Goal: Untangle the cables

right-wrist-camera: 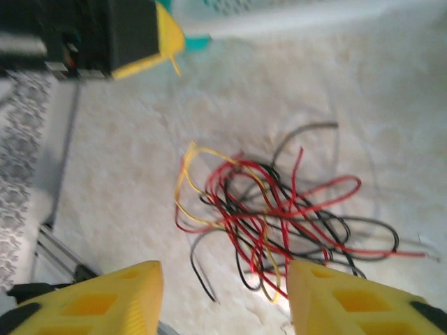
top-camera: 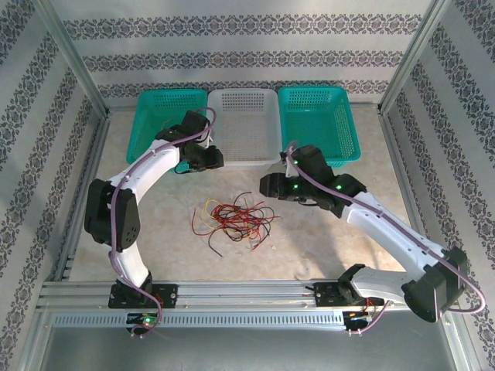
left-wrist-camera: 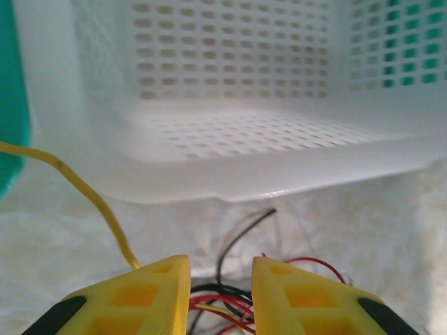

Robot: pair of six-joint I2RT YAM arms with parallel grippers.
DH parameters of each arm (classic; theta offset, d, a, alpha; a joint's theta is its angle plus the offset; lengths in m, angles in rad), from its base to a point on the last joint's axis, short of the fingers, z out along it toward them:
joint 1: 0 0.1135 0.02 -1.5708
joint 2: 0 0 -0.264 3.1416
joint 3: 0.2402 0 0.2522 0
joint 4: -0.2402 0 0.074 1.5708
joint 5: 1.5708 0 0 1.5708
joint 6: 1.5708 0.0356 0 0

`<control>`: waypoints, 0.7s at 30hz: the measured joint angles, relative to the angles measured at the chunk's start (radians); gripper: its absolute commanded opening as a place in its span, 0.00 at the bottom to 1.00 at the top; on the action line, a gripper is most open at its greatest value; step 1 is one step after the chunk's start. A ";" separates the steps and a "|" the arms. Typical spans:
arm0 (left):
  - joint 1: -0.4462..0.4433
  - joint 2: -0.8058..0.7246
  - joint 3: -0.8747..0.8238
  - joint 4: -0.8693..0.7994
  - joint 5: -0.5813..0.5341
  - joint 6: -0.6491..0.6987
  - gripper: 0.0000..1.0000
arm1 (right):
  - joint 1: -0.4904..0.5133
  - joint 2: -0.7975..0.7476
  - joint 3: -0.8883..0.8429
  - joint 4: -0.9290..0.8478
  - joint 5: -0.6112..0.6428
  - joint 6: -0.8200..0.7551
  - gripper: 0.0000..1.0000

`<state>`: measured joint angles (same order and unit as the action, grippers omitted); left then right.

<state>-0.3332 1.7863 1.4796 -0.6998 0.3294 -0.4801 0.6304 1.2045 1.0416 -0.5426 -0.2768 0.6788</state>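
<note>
On the table (top-camera: 309, 247), between the two arms: cables (top-camera: 236, 220), red, black and yellow, all in one messy heap. High up, just beyond that heap: right gripper (right-wrist-camera: 223, 276), fingers wide apart, holding nothing. Near the white basket (left-wrist-camera: 279, 174): left gripper (left-wrist-camera: 220, 269), fingers a little apart, one yellow wire (left-wrist-camera: 91, 195) beside it.

I'm working in a robot test cell, a lab rig rather than a home. Aluminium frame posts (top-camera: 69, 62) hold patterned panels (top-camera: 232, 46) around a marbled tabletop (top-camera: 325, 239). The left arm (top-camera: 131, 185) and right arm (top-camera: 387, 224) are bolted to a slotted rail (top-camera: 247, 294).
</note>
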 measured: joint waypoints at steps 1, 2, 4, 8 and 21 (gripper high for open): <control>0.000 0.006 0.000 -0.002 -0.018 -0.001 0.29 | 0.016 0.022 0.000 -0.018 0.019 -0.001 0.67; 0.000 0.008 0.000 -0.008 -0.035 -0.001 0.28 | 0.037 0.048 0.003 -0.043 0.056 0.003 0.70; 0.000 0.007 0.000 -0.016 -0.057 -0.001 0.27 | 0.082 0.095 0.014 -0.095 0.134 0.000 0.72; 0.000 -0.002 -0.017 -0.026 -0.093 -0.001 0.27 | 0.161 0.148 0.021 -0.129 0.236 0.002 0.67; 0.000 -0.349 -0.115 -0.012 -0.008 -0.022 0.40 | 0.131 0.266 -0.014 0.063 0.119 0.041 0.53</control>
<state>-0.3328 1.4368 1.3643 -0.7116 0.3214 -0.5018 0.7616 1.4708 1.0279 -0.4797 -0.1577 0.7197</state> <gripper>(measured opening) 0.390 0.534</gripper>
